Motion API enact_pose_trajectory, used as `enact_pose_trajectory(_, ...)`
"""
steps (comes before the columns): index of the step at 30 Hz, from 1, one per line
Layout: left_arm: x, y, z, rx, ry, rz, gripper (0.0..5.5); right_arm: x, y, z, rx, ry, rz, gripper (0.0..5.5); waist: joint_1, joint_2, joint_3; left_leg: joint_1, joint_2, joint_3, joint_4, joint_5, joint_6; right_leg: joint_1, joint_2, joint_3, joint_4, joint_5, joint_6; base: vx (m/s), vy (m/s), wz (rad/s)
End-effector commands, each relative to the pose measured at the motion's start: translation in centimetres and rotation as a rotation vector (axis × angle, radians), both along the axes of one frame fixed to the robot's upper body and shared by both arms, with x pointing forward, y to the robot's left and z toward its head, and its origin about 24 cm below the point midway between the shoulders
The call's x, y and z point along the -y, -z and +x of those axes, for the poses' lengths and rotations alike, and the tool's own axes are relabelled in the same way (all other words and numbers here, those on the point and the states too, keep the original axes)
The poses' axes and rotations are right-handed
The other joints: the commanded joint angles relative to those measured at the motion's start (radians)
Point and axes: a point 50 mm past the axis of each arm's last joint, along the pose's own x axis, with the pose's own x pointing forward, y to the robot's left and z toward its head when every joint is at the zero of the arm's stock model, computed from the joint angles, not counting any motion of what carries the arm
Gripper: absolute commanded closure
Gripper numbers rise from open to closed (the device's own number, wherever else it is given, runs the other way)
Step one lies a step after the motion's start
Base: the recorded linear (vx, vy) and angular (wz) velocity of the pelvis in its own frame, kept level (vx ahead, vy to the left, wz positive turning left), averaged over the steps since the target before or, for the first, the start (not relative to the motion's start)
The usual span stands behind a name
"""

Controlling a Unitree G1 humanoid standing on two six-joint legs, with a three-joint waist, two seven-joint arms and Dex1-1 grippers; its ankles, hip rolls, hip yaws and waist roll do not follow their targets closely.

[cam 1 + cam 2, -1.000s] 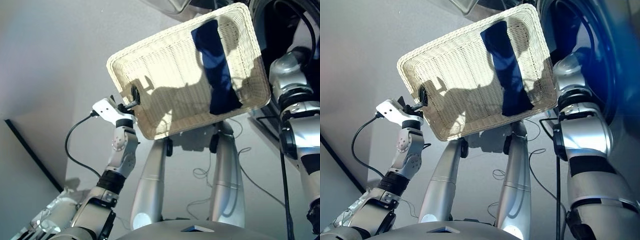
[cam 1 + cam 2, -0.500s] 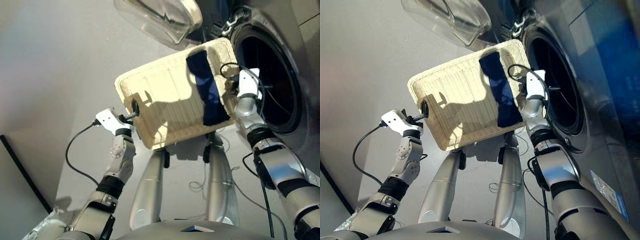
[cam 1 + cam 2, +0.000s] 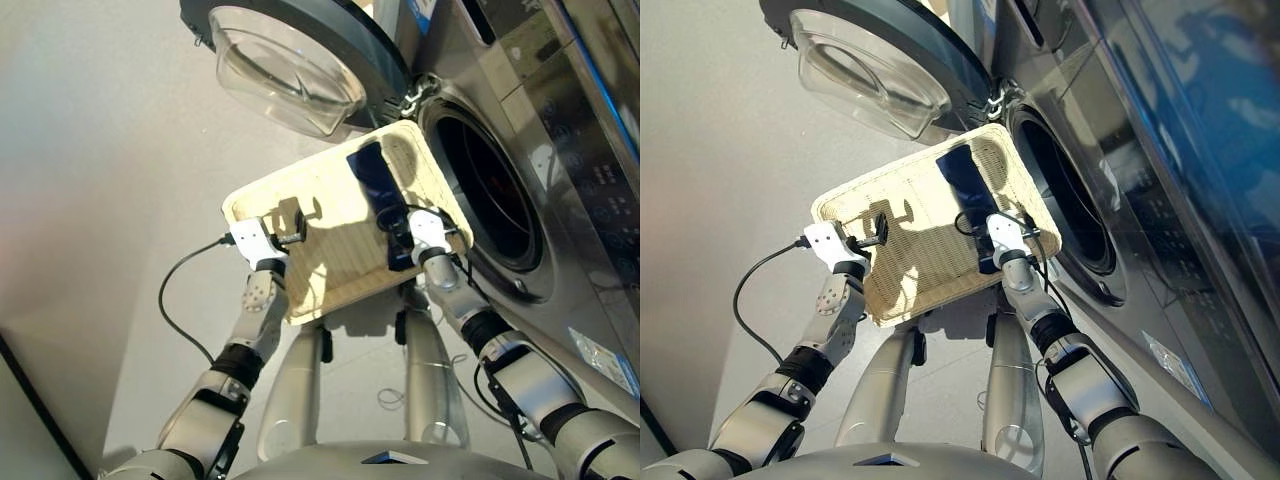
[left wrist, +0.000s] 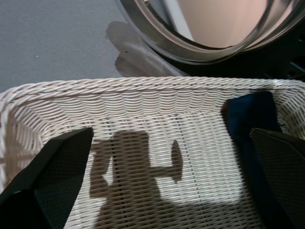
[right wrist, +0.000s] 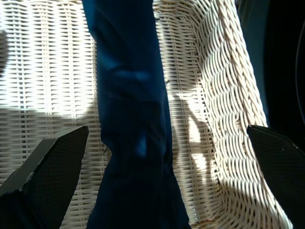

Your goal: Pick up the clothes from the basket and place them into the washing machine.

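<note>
The washing machine (image 3: 520, 150) stands with its round door (image 3: 290, 60) swung open and its dark drum mouth just beside the far short end of the basket (image 3: 330, 290), which is raised in front of the opening. Only one of the clothes shows: a navy blue strip (image 5: 133, 119) lying lengthwise along the basket's machine-side wall; no red-orange or black piece is in sight. By its look the strip is light, soft and limp, so I judge it will sag and unfold from wherever it is pinched, and may snag a little on the rough weave; taking it near the middle of its length, where the folded layers bunch thickest, should lift all layers at once and leave two short tails rather than one long one. The right claw (image 3: 398, 240) hovers spread wide over the near part of the strip, holding nothing; the left claw (image 3: 292, 222) hangs wide and empty over the bare weave. The head views alone show the drum mouth and how close the basket sits to it; the right wrist view alone shows the cloth's creases and its run beside the woven wall, while the left wrist view shows the strip's far end near the rim beneath the door's glass bowl.
</note>
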Motion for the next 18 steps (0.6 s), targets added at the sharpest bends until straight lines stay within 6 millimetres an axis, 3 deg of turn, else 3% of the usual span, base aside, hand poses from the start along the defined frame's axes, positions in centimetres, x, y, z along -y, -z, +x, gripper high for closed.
enact_pose_trajectory(1,-0.3,-4.3,0.8,0.19,-0.023,-0.042,0.0,-1.1,-5.6,3.3,0.154,0.001,-0.004,0.0,0.045,0.063,0.064,-0.066,-0.088,-0.018,0.0,0.005,0.043,-0.031,0.06,-0.071,-0.028,0.004,-0.011,0.0,0.0,0.0)
enact_pose_trajectory(5,-1.2,-6.3,0.8,0.273,-0.049,-0.09,0.0,-0.3,-10.0,5.4,0.243,0.069,0.013,0.0,0.064,0.079,0.081,-0.193,-0.099,-0.016,0.12,-0.037,0.055,-0.162,0.044,-0.066,0.115,-0.035,-0.017,-0.054,-0.006,0.269)
enact_pose_trajectory(11,-1.6,-8.7,1.0,0.357,-0.072,-0.144,0.0,0.2,-15.1,7.0,0.34,0.104,-0.017,0.0,0.087,0.092,0.108,-0.341,-0.094,-0.027,0.219,-0.071,0.073,-0.294,0.03,-0.067,0.223,-0.073,-0.024,-0.013,-0.003,0.209)
enact_pose_trajectory(15,-1.7,-9.9,0.9,0.405,-0.08,-0.17,0.0,1.0,-17.5,7.5,0.379,0.144,-0.009,0.0,0.101,0.1,0.123,-0.413,-0.097,-0.022,0.266,-0.088,0.077,-0.373,0.034,-0.059,0.287,-0.091,-0.027,0.0,0.0,0.0)
enact_pose_trajectory(18,-1.6,-10.2,0.9,0.412,-0.076,-0.172,0.0,1.2,-18.1,7.6,0.382,0.151,-0.014,0.0,0.108,0.099,0.133,-0.454,-0.098,-0.024,0.286,-0.094,0.077,-0.416,0.03,-0.059,0.315,-0.106,-0.028,0.0,0.0,0.0)
